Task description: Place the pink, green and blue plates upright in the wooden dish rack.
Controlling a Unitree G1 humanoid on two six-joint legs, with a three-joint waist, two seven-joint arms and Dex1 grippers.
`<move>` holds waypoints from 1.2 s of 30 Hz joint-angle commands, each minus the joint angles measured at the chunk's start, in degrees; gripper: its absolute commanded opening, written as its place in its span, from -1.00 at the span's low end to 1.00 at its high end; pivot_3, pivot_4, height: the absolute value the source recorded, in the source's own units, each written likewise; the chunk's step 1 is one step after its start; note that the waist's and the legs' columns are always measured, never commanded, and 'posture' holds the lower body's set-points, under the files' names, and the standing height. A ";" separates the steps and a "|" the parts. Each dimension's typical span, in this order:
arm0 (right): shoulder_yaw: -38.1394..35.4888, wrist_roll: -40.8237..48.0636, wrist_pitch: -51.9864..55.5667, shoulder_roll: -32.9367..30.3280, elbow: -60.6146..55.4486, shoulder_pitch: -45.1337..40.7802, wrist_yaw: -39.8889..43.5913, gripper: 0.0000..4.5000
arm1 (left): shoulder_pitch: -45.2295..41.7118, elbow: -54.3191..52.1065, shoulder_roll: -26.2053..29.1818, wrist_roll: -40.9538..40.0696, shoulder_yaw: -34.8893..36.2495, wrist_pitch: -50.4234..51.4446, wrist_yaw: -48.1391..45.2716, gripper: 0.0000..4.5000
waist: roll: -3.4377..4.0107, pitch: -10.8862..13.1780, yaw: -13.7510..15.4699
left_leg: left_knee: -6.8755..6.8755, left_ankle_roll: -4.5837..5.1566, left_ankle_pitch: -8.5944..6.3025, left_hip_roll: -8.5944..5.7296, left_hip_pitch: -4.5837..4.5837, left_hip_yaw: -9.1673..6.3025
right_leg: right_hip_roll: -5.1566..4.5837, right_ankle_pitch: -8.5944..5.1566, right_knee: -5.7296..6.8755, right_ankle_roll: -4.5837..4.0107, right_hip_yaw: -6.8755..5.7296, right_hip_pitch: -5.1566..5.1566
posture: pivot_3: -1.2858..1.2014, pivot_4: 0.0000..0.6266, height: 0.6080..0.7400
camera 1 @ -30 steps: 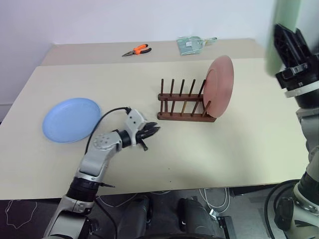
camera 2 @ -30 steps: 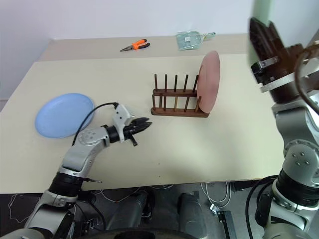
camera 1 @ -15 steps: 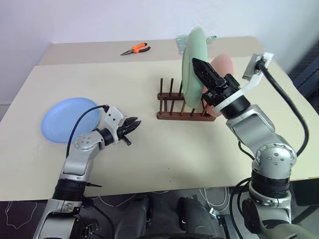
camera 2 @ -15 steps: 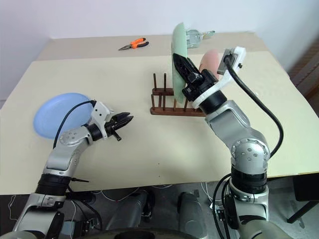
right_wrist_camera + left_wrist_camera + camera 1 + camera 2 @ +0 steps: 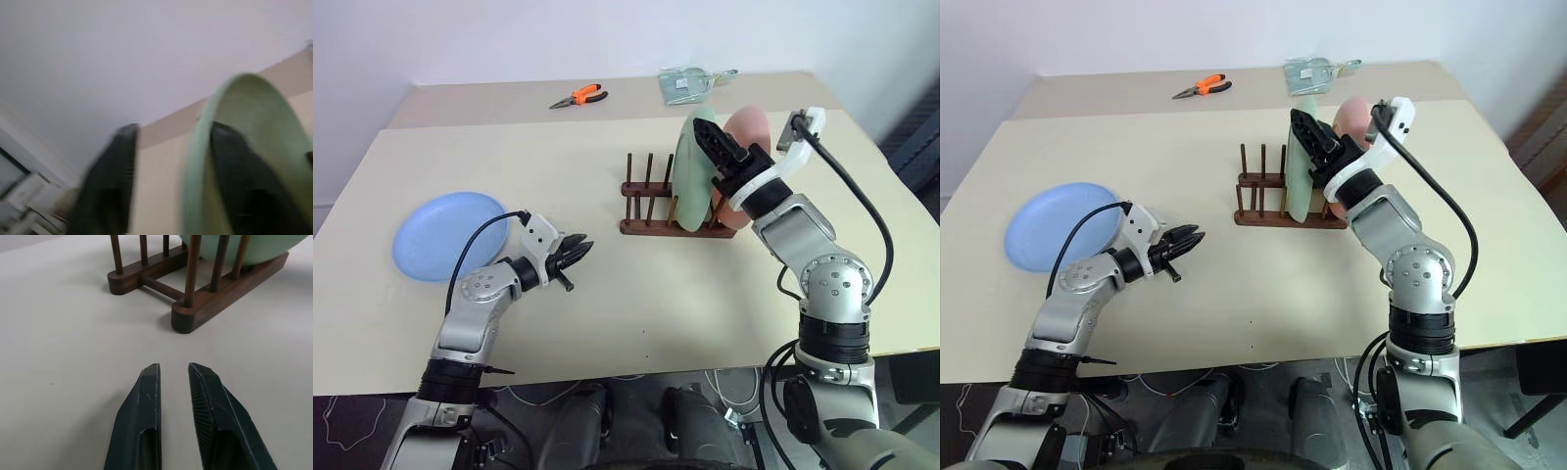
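Head views: the rack (image 5: 671,207) stands near the middle of the table (image 5: 607,313), long side across the view. The pink plate (image 5: 749,147) stands upright at the rack's right end. The green plate (image 5: 690,171) stands upright just left of it, its lower edge down among the pegs. The right pincer (image 5: 717,149) is at the green plate's top edge, one black finger on each face of the rim; its fingers look spread, with a gap on one side, and whether it grips cannot be told from here. The blue plate (image 5: 448,235) lies flat at the table's left side, well apart from the rack. The left pincer (image 5: 576,251) hovers low over the table between the blue plate and the rack, pointing toward the rack, its fingers narrowly apart and empty. Orange pliers (image 5: 580,97) and a clear bag (image 5: 685,86) lie at the far edge of the table.

Left wrist view: the left pincer's two fingers (image 5: 146,416) sit a narrow gap apart over bare table. The rack's near end lies just ahead of them, with the green plate's lower edge (image 5: 244,249) between the pegs.

Right wrist view: blurred; the green plate's rim (image 5: 195,156) runs between the two dark fingers (image 5: 112,186), with one finger standing clear of the rim
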 commanded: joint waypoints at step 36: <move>17.16 -44.60 -18.81 -10.00 -4.30 0.31 37.93 1.00 | -7.76 -8.79 -12.31 -18.89 49.81 38.58 55.16 -0.64 | -0.63 -0.07 0.31 | 0.17 -0.53 0.10 -0.04 -0.01 -0.21 | 0.17 0.36 0.12 0.49 -0.07 0.07 | 0.03 -0.52 0.68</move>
